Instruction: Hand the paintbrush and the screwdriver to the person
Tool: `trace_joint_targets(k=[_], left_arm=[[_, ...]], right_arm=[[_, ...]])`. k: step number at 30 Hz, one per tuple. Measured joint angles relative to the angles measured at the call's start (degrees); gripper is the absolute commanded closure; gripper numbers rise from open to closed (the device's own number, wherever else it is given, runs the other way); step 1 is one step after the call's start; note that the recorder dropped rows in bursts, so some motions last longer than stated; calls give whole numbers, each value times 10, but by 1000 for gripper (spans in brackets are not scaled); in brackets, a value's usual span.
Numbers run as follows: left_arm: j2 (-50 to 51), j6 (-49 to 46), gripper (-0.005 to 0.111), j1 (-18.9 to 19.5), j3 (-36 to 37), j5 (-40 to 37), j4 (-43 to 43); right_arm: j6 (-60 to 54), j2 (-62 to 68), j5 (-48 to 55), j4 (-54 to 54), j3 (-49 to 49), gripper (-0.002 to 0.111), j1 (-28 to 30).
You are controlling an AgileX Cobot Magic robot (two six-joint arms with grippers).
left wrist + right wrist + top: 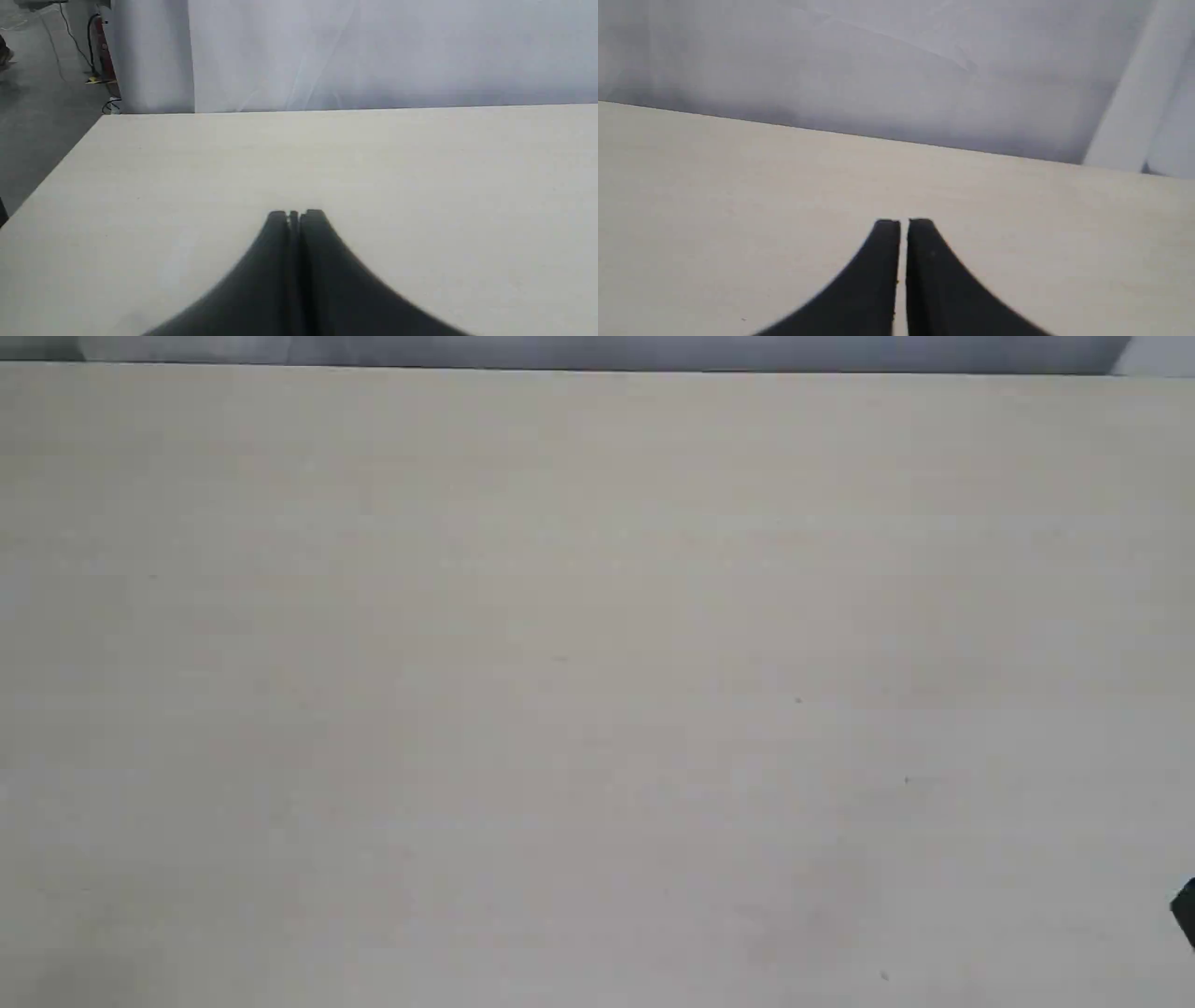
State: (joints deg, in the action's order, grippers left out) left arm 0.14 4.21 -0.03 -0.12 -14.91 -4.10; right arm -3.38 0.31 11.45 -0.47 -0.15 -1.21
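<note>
Black and blurred at the lens, the left end effector [295,213] hangs over the pale desk [420,177] with its jaws pressed together on nothing. On the right wrist view I see the right end effector [903,221] the same way, jaws nearly touching with a thin sliver of desk showing between, nothing in them. Beyond the two end effectors lies only bare desk, then a grey-white curtain [373,51] behind its far edge. On the exterior view a dark corner of an arm [1186,910] shows at the right border. My count: two end effectors, zero paintbrushes, zero screwdrivers, zero people in any view. I judge the task is either not begun or already over; any next move calls for finding the tools first.
</note>
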Motion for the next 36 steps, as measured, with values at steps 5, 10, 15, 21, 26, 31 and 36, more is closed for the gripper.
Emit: trace_joint_targets(k=[5,10,15,21,26,31,36], left_arm=[[0,0,107,0,0,0,0],[0,0,107,0,0,0,0],[0,0,107,0,0,0,0],[0,0,107,0,0,0,0],[0,0,107,0,0,0,0],[0,0,107,0,0,0,0],[0,0,107,0,0,0,0]], right_arm=[[0,0,24,0,0,104,54],[0,0,52,0,0,104,92],[0,0,60,0,0,104,97],[0,0,62,0,0,104,97],[0,0,62,0,0,104,97],[0,0,62,0,0,104,97],[0,0,63,10,0,104,97]])
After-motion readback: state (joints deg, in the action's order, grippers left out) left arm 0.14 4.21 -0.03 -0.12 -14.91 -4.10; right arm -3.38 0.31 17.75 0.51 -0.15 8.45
